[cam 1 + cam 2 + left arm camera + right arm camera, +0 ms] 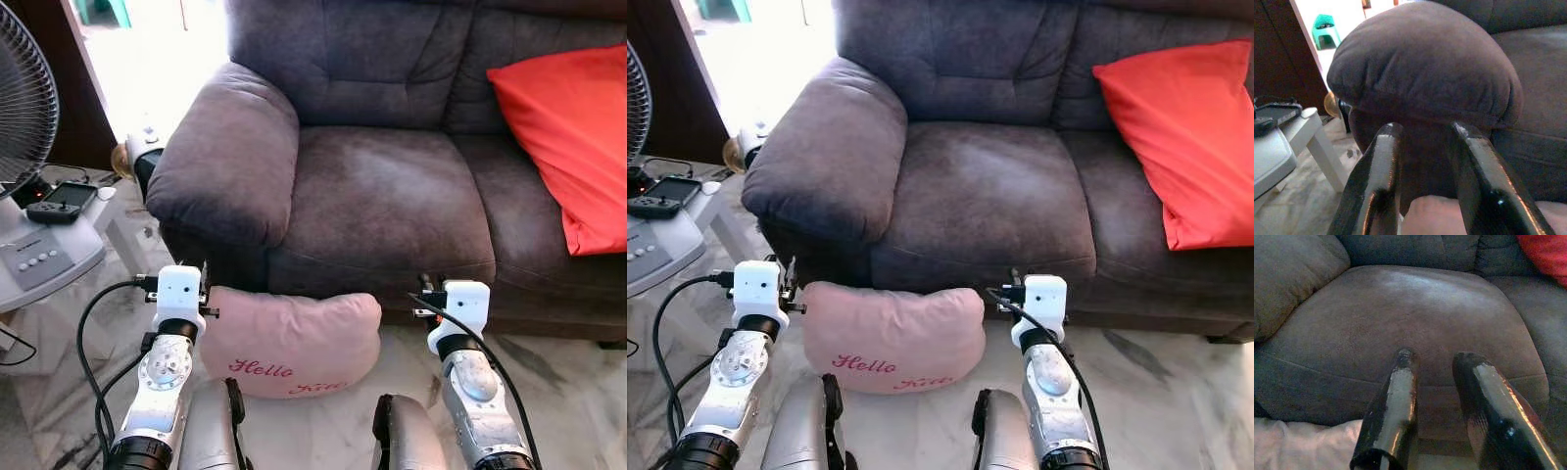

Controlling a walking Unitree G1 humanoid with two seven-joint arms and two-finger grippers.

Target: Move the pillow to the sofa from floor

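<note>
A pink pillow (290,343) with red "Hello Kitty" lettering stands on the floor against the front of the dark grey sofa (382,196). It lies between my two arms. My left gripper (1422,142) is at the pillow's left end, below the sofa's armrest (1425,68), open with nothing between its fingers. A corner of the pillow (1425,218) shows just under them. My right gripper (1435,356) is to the right of the pillow, pointing at the seat cushion (1415,313), also open and holding nothing.
A red cushion (568,137) leans on the sofa's right seat. On my left stand a fan (24,98) and a white side table (113,220) carrying a small black device (61,203). Marble floor (558,392) lies in front of the sofa.
</note>
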